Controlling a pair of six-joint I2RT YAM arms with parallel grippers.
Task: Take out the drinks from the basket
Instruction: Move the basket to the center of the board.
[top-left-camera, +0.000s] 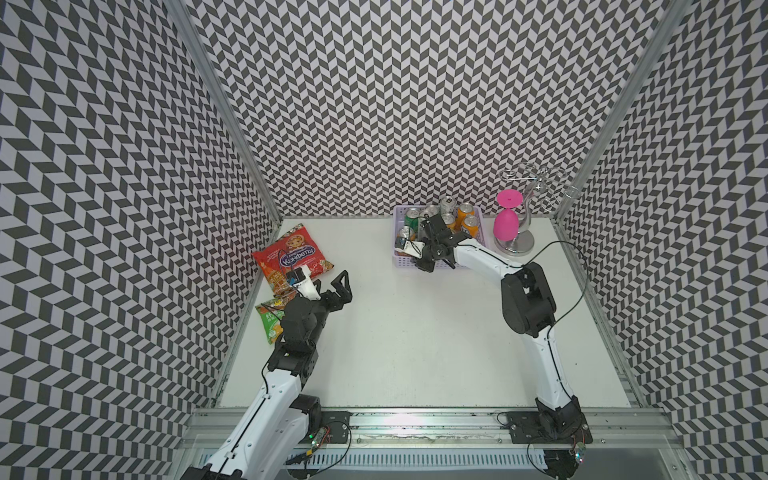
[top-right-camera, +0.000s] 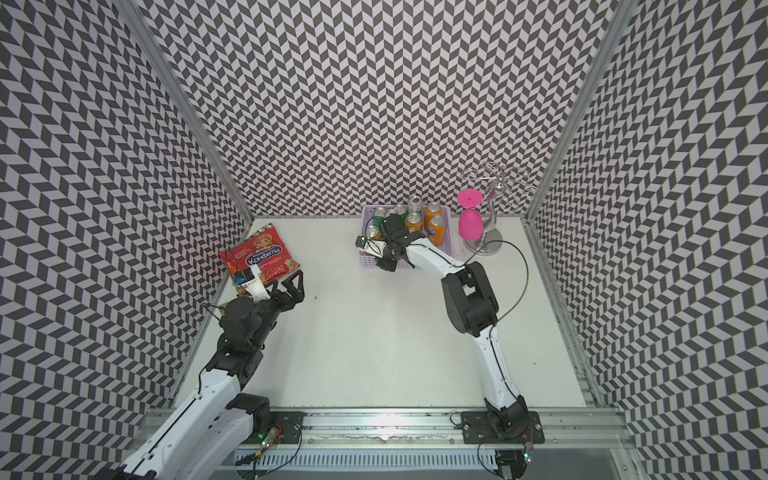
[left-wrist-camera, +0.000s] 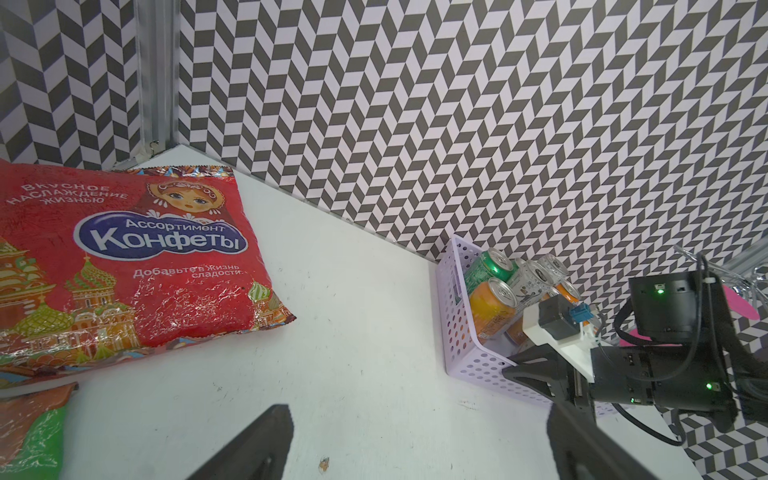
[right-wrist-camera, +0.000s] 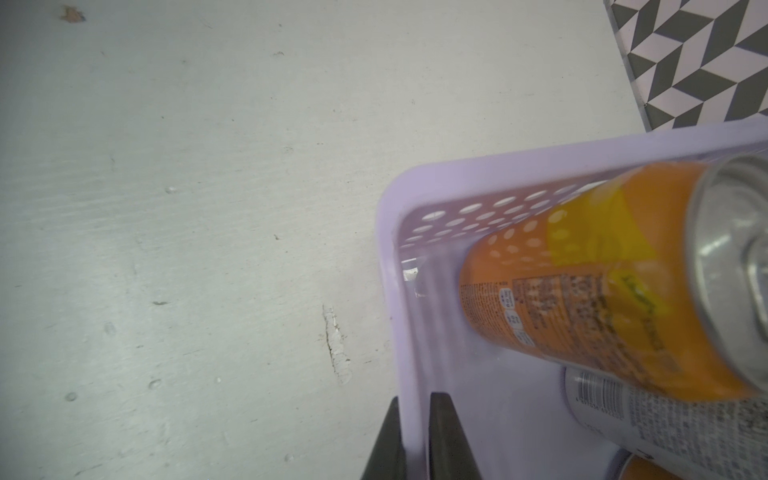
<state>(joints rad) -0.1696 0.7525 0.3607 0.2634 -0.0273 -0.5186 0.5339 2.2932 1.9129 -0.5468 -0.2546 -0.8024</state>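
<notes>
Right gripper (right-wrist-camera: 415, 405) is clamped on the near-corner wall of the basket (top-left-camera: 405, 262), one finger inside, one outside. The basket sits at the table's (top-left-camera: 415, 332) far edge by the back wall, and the drinks (top-left-camera: 449, 220) are all inside it, an orange can (right-wrist-camera: 582, 291) closest to the grip. Left gripper (left-wrist-camera: 415, 415) has its jaws wide apart and holds nothing; it hovers beside the red candy bag (top-left-camera: 291, 257).

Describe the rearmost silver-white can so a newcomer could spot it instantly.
Find the lavender basket at the patterned back wall, beside the pink goblet. The silver-white can is the one nearest that wall. Its pale body sets it apart from the orange cans beside it and the green cans further along.
</notes>
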